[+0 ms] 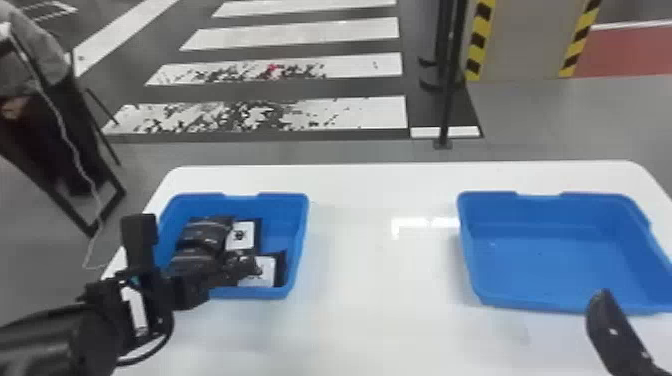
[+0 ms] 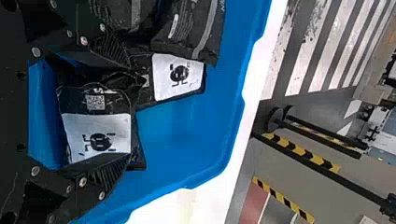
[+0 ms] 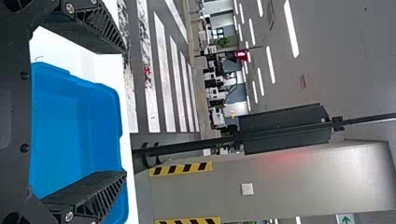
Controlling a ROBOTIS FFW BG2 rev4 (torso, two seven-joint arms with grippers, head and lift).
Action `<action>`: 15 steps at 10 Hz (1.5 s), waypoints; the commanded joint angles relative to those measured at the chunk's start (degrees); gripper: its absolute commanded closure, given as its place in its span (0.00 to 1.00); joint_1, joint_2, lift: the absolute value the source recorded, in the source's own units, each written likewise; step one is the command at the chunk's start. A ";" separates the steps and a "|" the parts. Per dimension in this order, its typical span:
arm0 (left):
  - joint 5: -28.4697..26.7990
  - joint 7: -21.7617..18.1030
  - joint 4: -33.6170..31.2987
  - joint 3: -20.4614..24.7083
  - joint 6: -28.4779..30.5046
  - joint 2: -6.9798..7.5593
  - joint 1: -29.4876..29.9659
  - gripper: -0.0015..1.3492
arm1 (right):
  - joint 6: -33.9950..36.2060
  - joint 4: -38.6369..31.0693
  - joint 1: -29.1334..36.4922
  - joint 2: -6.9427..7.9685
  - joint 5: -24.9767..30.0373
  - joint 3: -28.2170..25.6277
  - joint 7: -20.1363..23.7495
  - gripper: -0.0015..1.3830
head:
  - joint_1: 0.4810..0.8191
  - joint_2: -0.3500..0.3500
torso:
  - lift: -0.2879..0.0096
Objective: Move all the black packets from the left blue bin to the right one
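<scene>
In the head view my left gripper (image 1: 239, 270) is over the front of the left blue bin (image 1: 301, 240). Several black packets are inside: dark ones (image 1: 202, 235) at the left, a white-labelled packet (image 1: 242, 236) beside them and another labelled packet (image 1: 267, 271) near the front wall. In the left wrist view the left gripper (image 2: 129, 113) is open, with a labelled black packet (image 2: 97, 135) between its spread fingers. My right gripper (image 1: 614, 327) is by the front edge of the right blue bin (image 1: 550, 265); the right wrist view shows this gripper (image 3: 124, 112) open, nothing between its fingers.
Both bins stand on a white table (image 1: 380, 280), with a wide stretch of tabletop between them. Past its back edge stands a black post (image 1: 447, 100). A chair with a seated person is beyond the table's left side.
</scene>
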 commanded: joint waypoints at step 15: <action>18.23 -1.87 -22.94 1.19 0.31 -2.47 10.96 0.89 | 6.19 0.15 -4.24 -2.46 -9.94 7.20 3.08 0.07 | 0.63 0.66 | 0.50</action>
